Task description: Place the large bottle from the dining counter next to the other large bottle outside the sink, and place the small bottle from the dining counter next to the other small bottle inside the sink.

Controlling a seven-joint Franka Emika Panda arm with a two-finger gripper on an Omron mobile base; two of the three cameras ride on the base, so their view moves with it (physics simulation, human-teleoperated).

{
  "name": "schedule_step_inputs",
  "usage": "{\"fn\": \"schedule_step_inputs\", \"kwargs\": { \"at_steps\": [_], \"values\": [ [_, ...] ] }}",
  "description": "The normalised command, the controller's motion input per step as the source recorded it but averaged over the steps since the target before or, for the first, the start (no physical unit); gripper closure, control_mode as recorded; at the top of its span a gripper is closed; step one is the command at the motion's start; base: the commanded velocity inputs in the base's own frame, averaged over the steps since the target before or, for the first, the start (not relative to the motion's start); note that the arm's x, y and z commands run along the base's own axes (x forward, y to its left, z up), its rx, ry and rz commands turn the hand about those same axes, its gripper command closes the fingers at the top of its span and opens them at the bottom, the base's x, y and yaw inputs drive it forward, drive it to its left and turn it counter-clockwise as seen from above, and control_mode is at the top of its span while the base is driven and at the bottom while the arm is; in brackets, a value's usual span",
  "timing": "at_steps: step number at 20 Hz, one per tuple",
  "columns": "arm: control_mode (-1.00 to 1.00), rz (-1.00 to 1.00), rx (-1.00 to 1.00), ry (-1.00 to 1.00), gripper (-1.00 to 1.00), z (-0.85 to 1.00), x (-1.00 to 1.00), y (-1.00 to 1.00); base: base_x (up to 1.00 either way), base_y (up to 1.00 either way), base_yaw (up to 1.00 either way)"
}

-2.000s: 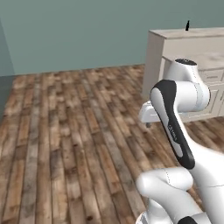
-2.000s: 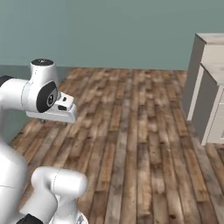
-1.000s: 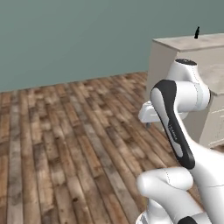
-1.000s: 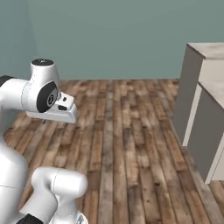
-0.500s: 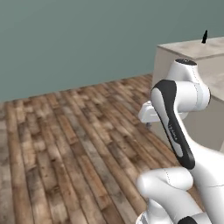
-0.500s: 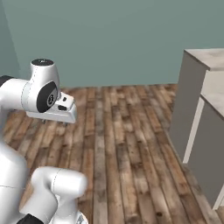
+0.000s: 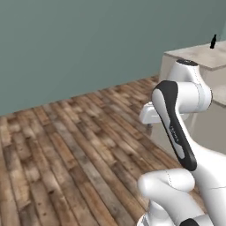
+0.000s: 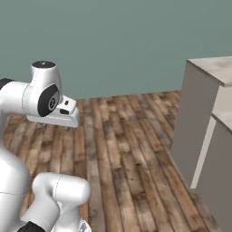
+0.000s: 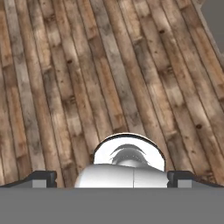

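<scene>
My pincer [image 9: 112,177] is spread wide, holding nothing, over wooden floor [image 9: 65,87]; a beige tabletop [image 7: 201,55] carries a small black bottle [image 7: 213,41].

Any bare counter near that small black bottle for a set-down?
The beige marble-patterned countertop lies bare in front of the small black bottle, which stands at its far edge. Beyond the right edge cannot be told. The wooden plank floor is open up to the teal wall.
</scene>
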Motion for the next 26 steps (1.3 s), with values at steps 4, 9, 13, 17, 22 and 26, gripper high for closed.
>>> {"fn": "schedule_step_inputs", "kwargs": {
  "at_steps": [4,9,13,17,22,26],
  "values": [
    [1.00,0.00,0.00,0.00,-1.00,0.00,0.00,0.00,1.00,0.51,-0.28],
    [1.00,0.00,0.00,0.00,-1.00,0.00,0.00,0.00,1.00,0.52,-0.28],
    [1.00,0.00,0.00,0.00,-1.00,0.00,0.00,0.00,1.00,0.54,-0.28],
    [1.00,0.00,0.00,0.00,-1.00,0.00,0.00,0.00,1.00,0.56,-0.30],
    [1.00,0.00,0.00,0.00,-1.00,0.00,0.00,0.00,1.00,0.56,-0.32],
    [1.00,0.00,0.00,0.00,-1.00,0.00,0.00,0.00,1.00,0.43,-0.38]
  ]
}}
